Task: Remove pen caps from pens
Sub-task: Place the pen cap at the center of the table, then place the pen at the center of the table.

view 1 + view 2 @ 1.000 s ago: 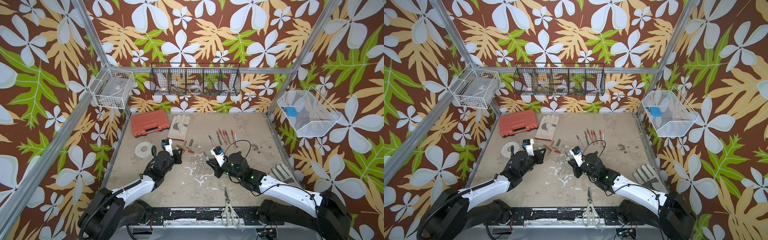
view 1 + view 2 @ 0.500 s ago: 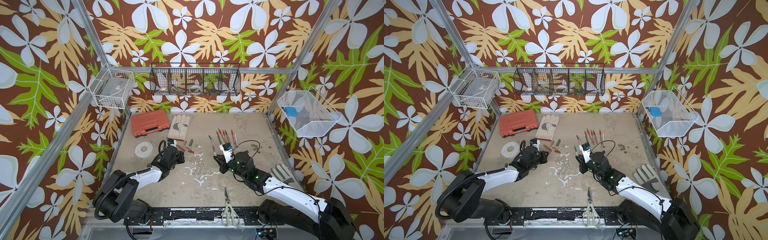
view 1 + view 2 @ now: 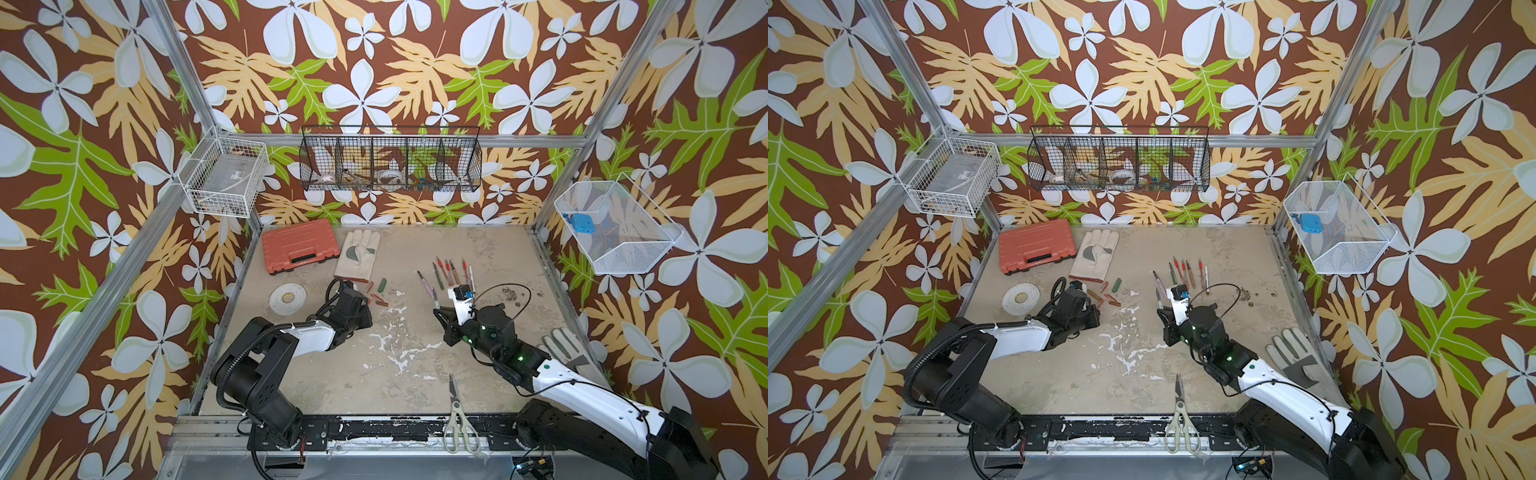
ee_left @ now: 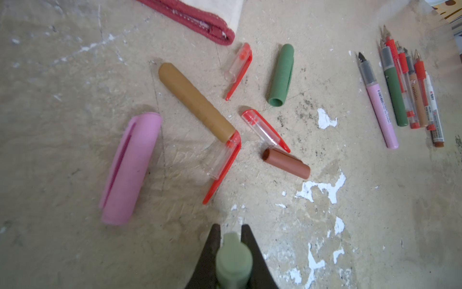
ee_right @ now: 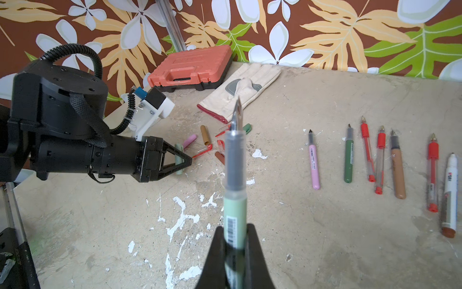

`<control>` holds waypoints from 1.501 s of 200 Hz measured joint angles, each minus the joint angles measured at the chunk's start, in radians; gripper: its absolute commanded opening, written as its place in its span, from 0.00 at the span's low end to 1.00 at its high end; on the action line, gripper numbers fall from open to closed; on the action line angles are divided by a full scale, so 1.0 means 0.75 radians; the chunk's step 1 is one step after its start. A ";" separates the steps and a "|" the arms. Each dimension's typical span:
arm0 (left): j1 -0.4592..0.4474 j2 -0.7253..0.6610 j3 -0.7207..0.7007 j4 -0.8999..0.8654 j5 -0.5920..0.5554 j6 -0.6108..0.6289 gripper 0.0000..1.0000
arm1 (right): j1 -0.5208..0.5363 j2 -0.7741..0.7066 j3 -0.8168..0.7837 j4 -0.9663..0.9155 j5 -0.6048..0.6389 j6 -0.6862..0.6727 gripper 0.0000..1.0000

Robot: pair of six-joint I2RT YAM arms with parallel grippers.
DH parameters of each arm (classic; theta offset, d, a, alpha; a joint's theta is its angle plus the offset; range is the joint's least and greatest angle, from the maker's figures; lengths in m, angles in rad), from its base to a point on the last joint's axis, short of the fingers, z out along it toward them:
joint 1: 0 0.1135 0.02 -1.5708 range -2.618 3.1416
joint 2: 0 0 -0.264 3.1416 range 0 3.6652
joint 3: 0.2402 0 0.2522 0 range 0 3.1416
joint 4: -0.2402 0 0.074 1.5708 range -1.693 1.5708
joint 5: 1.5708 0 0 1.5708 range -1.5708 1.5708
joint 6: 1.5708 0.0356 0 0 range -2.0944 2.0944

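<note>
My left gripper is shut on a pale green pen cap, low over the table beside the loose pen caps: pink, tan, dark green, brown and three red-and-clear ones. My right gripper is shut on an uncapped pale green pen, nib pointing away. The right wrist view shows the left gripper with its cap. Several uncapped pens lie in a row on the table. In both top views the grippers are apart.
An orange case and a pale glove lie at the back left, a tape roll by the left wall. Scissors rest at the front edge, a second glove at the right. Wire baskets hang on the walls.
The left arm has folded down low beside the loose caps, still holding the pale green cap. The right gripper has carried the pen slightly right, toward the pen row.
</note>
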 measured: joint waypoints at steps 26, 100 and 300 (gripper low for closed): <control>0.000 0.001 0.000 -0.003 -0.001 0.000 0.09 | -0.002 0.005 -0.001 0.002 0.000 0.002 0.00; 0.000 -0.023 -0.003 -0.004 -0.002 0.000 0.18 | -0.015 -0.001 -0.007 0.004 -0.010 0.011 0.00; -0.016 -0.745 -0.468 0.437 0.103 0.067 0.59 | -0.096 0.161 0.043 -0.010 -0.011 0.038 0.00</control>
